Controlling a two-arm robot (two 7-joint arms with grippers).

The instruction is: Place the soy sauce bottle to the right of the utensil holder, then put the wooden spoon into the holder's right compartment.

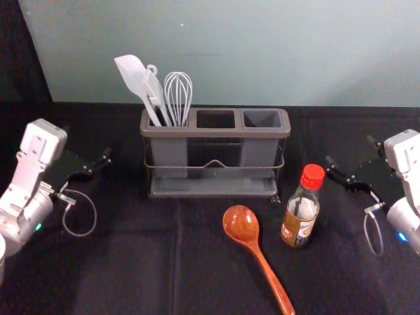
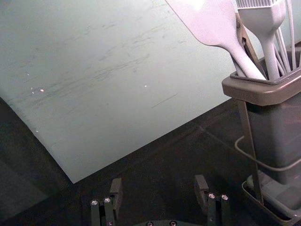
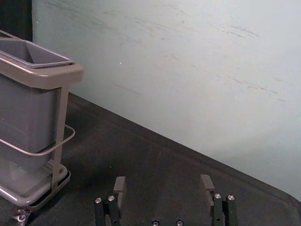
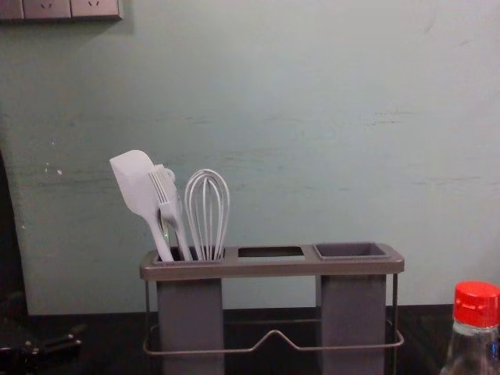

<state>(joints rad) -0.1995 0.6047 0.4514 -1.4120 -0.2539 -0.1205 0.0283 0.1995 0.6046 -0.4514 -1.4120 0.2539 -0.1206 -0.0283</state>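
Note:
The utensil holder [image 1: 213, 132] stands at the back, its left compartment holding white utensils and its right compartment [image 1: 262, 151] empty. In front of its right end stands the soy sauce bottle [image 1: 300, 220], red-capped and upright; the chest view has its cap [image 4: 476, 305] at the lower right. The wooden spoon [image 1: 241, 224] lies left of the bottle, bowl toward the holder. My left gripper [image 1: 86, 143] is open left of the holder, also open in its wrist view [image 2: 158, 186]. Open and holding nothing, my right gripper [image 1: 350, 149] hovers right of the bottle, likewise in its wrist view [image 3: 163, 184].
A white spatula [image 1: 134, 77], a brush and a whisk [image 1: 178, 92] rise above the holder's left side. Behind the black-covered table [image 1: 151, 262] is a pale wall [image 1: 230, 52]. Open table surface lies between the holder's right end and the right gripper.

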